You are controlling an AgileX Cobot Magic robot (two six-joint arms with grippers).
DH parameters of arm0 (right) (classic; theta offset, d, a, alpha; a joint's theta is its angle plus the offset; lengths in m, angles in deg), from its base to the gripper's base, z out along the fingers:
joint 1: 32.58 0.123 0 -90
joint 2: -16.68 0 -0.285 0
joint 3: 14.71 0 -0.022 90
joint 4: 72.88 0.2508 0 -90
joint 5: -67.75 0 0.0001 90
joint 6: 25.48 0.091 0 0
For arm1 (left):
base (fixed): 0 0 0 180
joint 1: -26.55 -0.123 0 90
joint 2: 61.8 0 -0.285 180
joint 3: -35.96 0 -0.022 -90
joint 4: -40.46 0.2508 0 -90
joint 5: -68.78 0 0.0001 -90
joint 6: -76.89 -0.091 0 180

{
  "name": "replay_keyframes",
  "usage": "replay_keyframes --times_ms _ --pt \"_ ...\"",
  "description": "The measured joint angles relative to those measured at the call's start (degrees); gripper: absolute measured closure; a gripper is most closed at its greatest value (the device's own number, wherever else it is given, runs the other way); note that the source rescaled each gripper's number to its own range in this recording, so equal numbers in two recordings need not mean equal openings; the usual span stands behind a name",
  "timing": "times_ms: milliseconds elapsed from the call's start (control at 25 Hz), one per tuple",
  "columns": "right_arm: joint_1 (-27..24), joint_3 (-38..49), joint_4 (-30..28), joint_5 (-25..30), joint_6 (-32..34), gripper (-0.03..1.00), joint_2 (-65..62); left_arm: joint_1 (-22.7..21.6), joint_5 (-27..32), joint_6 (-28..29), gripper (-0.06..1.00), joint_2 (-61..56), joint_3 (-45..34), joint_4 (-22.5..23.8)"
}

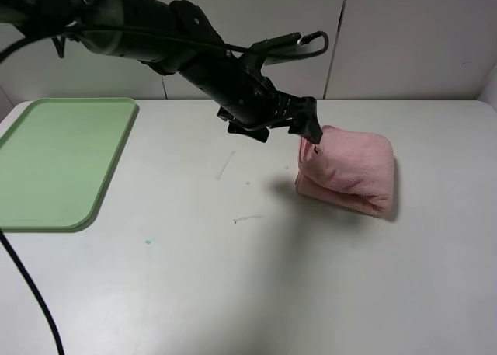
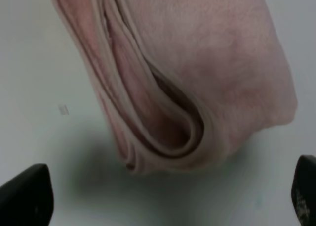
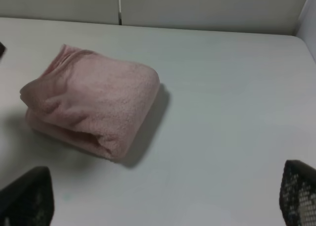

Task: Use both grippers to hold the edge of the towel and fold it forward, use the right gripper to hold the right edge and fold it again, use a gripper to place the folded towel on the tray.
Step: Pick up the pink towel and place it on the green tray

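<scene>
A: Where is the towel (image 1: 349, 172) located?
B: Folded into a bundle on the table (image 1: 233, 277), right of centre, well apart from the tray (image 1: 58, 157).
A: Left gripper (image 1: 309, 131) state?
B: Jaws spread wide at the towel's left edge; nothing is gripped.
A: Right gripper (image 3: 158, 206)?
B: Spread wide, empty, set back from the towel.

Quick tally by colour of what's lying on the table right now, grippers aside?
Pink: 1, the folded towel
Light green: 1, the tray
Total: 2
</scene>
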Motion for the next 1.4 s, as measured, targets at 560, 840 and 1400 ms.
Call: replay_keyframes --times_ms 560,840,1400 --pt "0.0 0.0 0.0 0.0 0.0 -0.03 0.0 1.5 -0.8 1.3 -0.02 9.4 4.8 -0.1" --pt "0.0 0.0 0.1 0.0 0.0 -0.03 0.0 3.2 -1.3 1.3 -0.02 13.8 9.4 -0.1" --pt "0.0 0.0 0.1 0.0 0.0 -0.03 0.0 4.0 0.1 1.3 0.02 18.0 13.2 -0.9"
